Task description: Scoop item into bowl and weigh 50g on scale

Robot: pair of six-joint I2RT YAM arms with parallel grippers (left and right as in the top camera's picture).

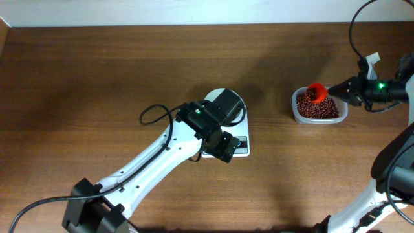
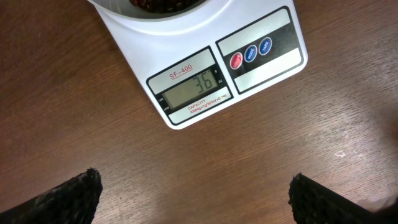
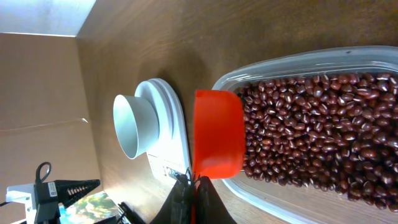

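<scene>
over the beans [image 1: 321, 109], right hand [image 1: 334, 89] grips the scoop [image 1: 315, 92], cup pointing toward the scale [image 1: 241, 147].

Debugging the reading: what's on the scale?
The white bowl, a sliver of beans showing inside; the display reads 36. The rest is out of frame, and overhead the left arm hides the interior.

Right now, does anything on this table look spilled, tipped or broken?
Nothing stands out. The beans lie inside their clear tub, the bowl sits on the scale, and none show on the table.
</scene>
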